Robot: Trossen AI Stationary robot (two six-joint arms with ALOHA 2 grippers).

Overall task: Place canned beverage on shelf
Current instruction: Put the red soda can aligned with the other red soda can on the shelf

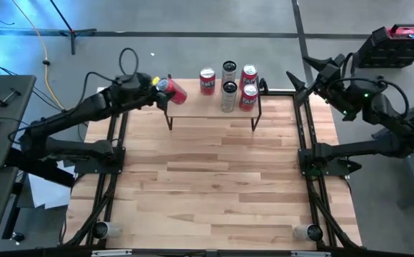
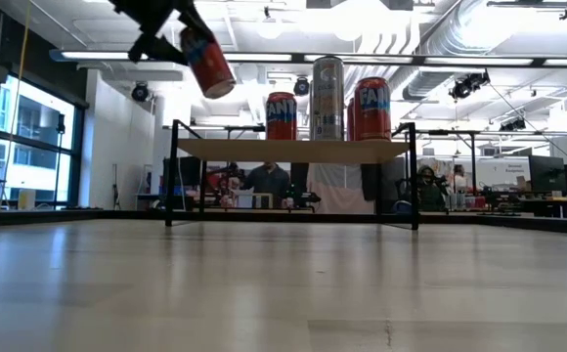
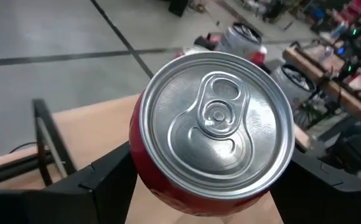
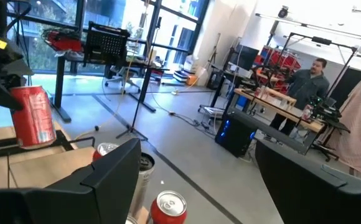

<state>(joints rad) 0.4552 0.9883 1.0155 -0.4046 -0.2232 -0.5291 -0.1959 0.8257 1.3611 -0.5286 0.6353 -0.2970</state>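
The left pincer (image 1: pixel 158 84) holds a tilted red can (image 1: pixel 173 91) above the left end of the shelf (image 1: pixel 214 108), which stands at the surface's (image 1: pixel 214 178) far edge. Five cans (image 1: pixel 228 86) cluster toward the shelf's right end. The right pincer (image 1: pixel 298 78) hovers, jaws apart, beyond the surface's far right corner.
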